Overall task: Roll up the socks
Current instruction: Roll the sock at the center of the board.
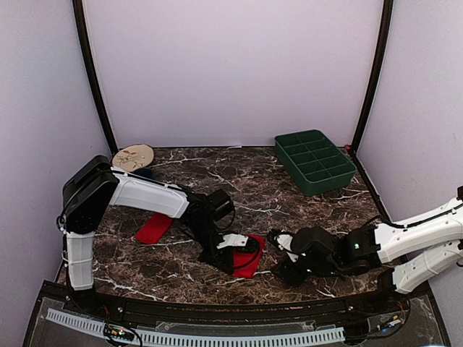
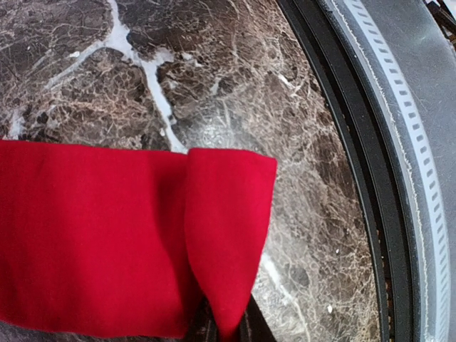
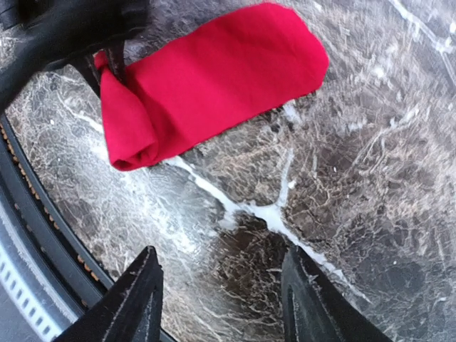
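Top external: left gripper (image 1: 235, 254) is down at near-centre of the marble tabletop (image 1: 289, 189), sitting on the red sock (image 1: 251, 264). That sock lies close to the front edge. Right gripper (image 1: 281, 254) is low and just right of it; can't tell from this view whether it touches. Second red sock (image 1: 153, 228) lies flat on the left by the left arm's forearm, well apart from the first. Green compartment tray (image 1: 315, 162) is back right, round wooden disc (image 1: 133, 156) back left.

Left wrist: red sock fills the left and middle of the frame, flat on the marble. One end is doubled over itself. The fold narrows down into the left jaws at the bottom edge, and they're clamped on it. Tabletop's front rim runs down the right side.

Right wrist: right jaws stand apart with nothing between them, only bare marble below. Red sock lies ahead, not touching them. Its near-left end is turned over into a small fold, and the left gripper pinches that end at top left.
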Controlling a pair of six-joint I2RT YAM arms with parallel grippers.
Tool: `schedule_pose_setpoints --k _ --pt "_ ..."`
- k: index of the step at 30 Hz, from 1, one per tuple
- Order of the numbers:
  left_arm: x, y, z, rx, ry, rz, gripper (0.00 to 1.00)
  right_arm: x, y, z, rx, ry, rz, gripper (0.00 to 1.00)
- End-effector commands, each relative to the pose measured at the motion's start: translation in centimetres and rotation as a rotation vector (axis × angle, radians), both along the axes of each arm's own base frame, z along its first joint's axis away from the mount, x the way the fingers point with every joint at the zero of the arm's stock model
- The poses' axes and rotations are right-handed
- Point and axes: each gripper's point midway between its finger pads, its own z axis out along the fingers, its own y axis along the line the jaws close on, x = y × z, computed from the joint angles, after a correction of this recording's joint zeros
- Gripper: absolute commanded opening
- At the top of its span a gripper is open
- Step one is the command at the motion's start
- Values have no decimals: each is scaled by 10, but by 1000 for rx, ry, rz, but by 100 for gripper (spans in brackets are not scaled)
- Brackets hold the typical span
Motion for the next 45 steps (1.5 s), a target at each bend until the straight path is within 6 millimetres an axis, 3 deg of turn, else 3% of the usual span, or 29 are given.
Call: schedule_pose_setpoints --k 1,9,13,15,25,39,45 --pt "-13 15 -6 79 125 29 11 6 21 11 -5 -203 -37 51" --pt "-14 13 -8 92 159 27 11 -18 65 -1 -124 -375 89 50" --pt "-14 13 -7 93 158 23 11 -22 79 1 -121 -395 132 51" --pt "-14 13 -7 92 158 22 11 -23 82 -7 -154 -406 162 51" --pt "-18 9 -2 73 218 4 12 -22 82 -20 -216 -461 252 61" --pt "-19 12 -2 75 233 -1 13 1 81 -37 -283 -476 293 62" --pt "-15 11 -2 71 234 2 14 1 82 -43 -295 -457 341 62"
